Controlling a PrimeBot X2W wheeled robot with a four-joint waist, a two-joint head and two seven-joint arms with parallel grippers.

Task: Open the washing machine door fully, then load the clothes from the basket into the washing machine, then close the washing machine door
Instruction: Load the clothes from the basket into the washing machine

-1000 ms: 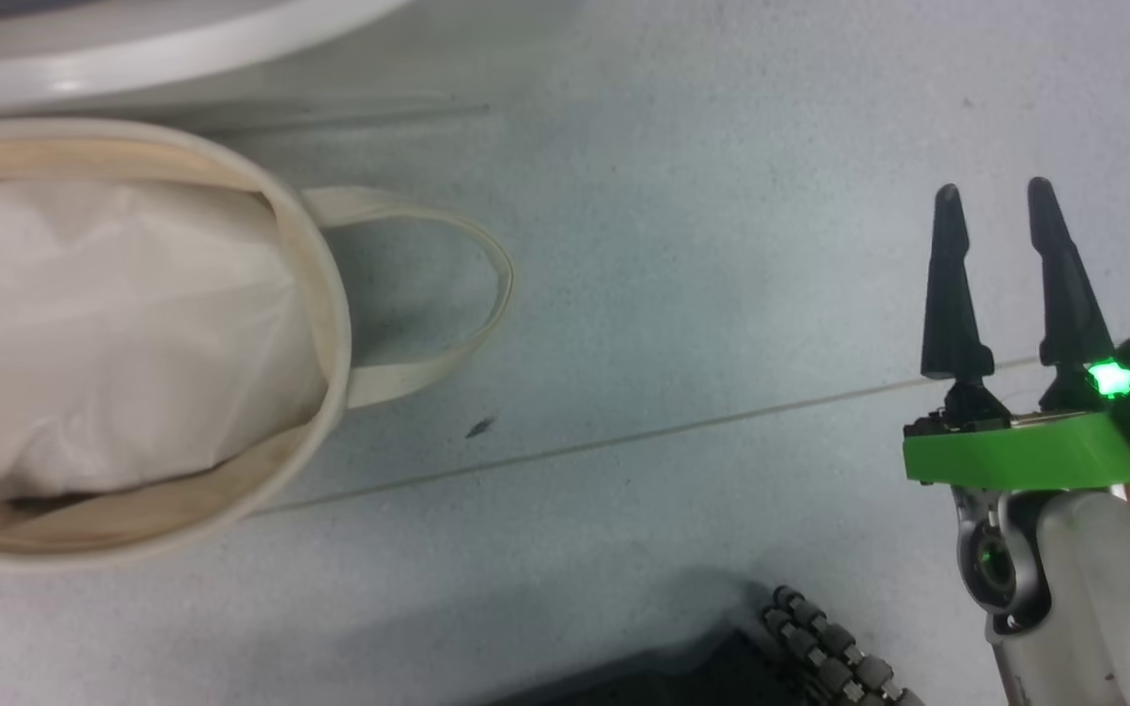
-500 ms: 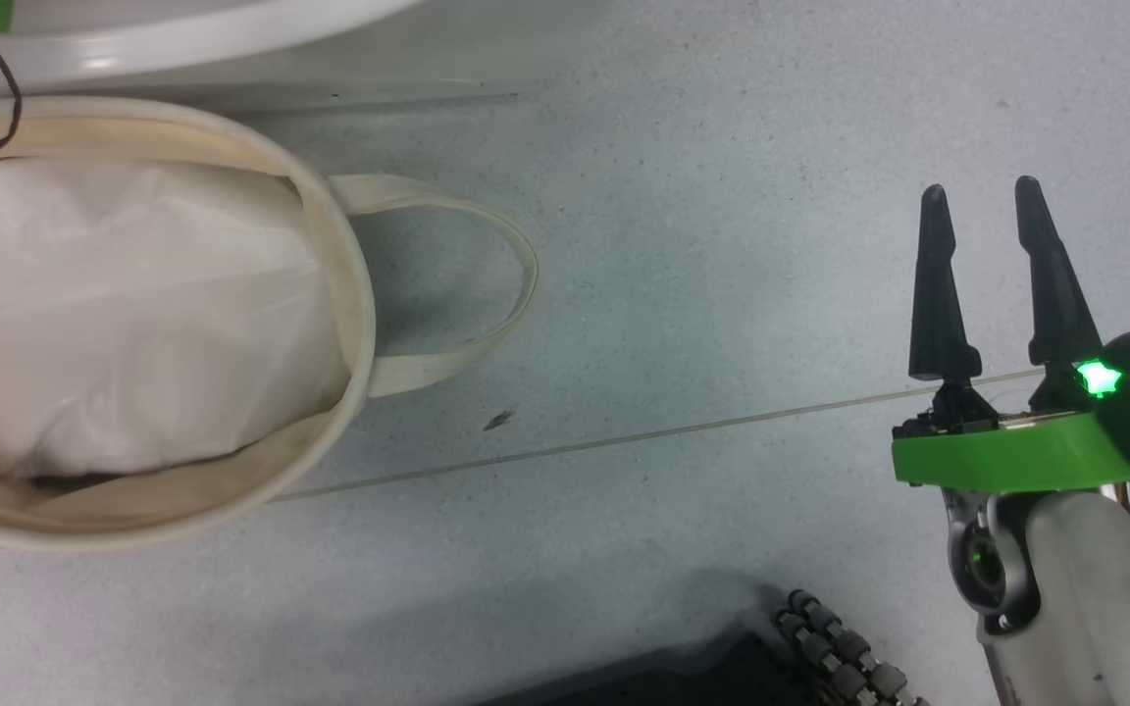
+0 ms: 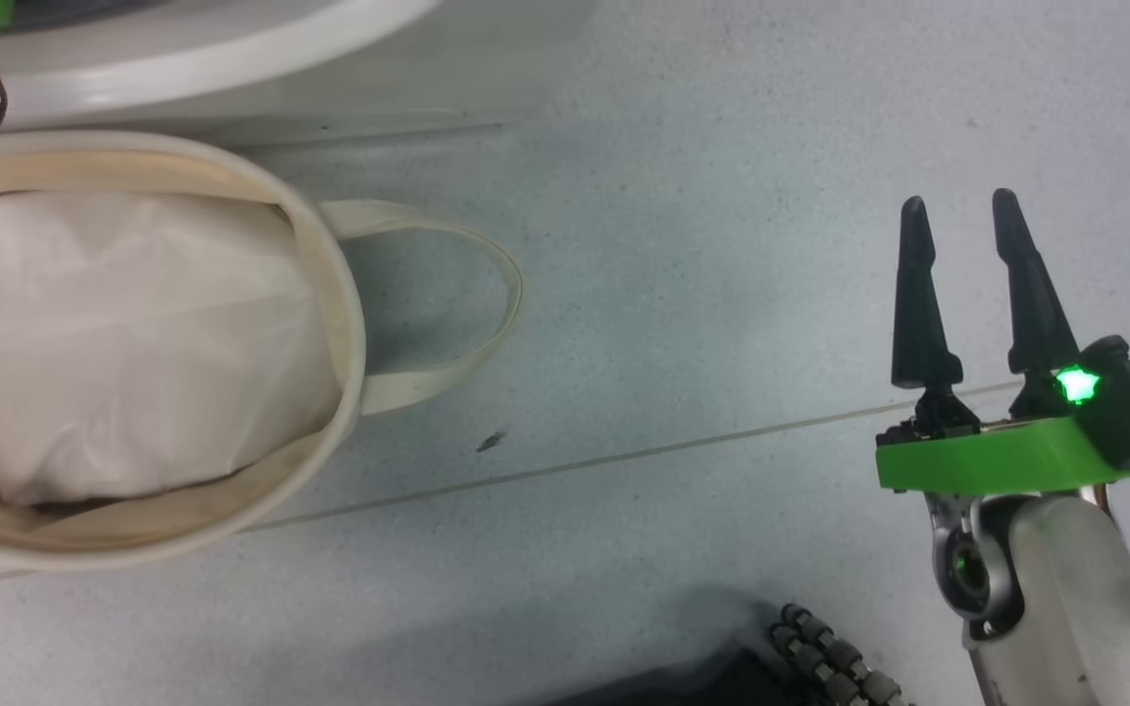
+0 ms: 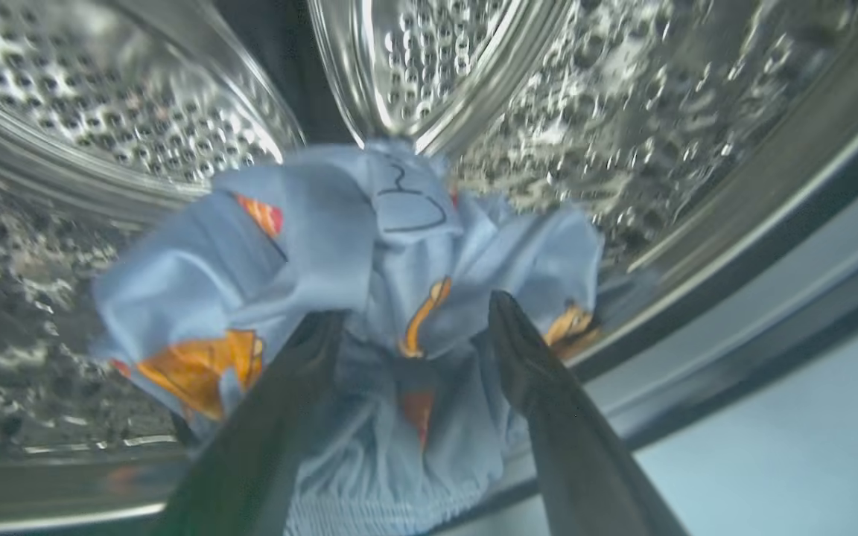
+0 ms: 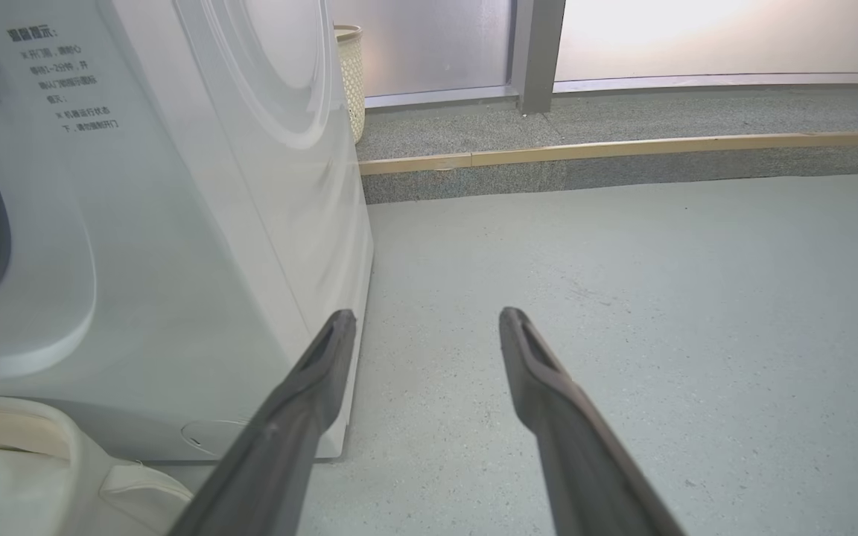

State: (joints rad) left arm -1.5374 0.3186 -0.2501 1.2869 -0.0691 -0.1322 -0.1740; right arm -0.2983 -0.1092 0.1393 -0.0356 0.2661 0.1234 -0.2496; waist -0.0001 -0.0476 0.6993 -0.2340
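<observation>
1. Blue soft fabric garment with orange cartoon figures (image 4: 310,246) lies crumpled at the mouth of the perforated steel drum (image 4: 101,97) of the white front-loading washing machine (image 5: 198,223). Its lower part seems to hang over the front lip.
2. Your left gripper (image 4: 412,313) has its jaws apart, one on each side of the cloth, and they do not clamp it.
3. Your right gripper (image 3: 959,208) hovers above the grey floor (image 3: 673,245), jaws apart and empty, well apart from the round cream canvas basket (image 3: 344,294).
4. Inside the basket lies the plain white liner cloth (image 3: 133,333).
5. I judge the garment light, limp and not fragile, so it can slide out again. If you must push it deeper, pinch a thick fold in the middle, not the thin hem.
</observation>
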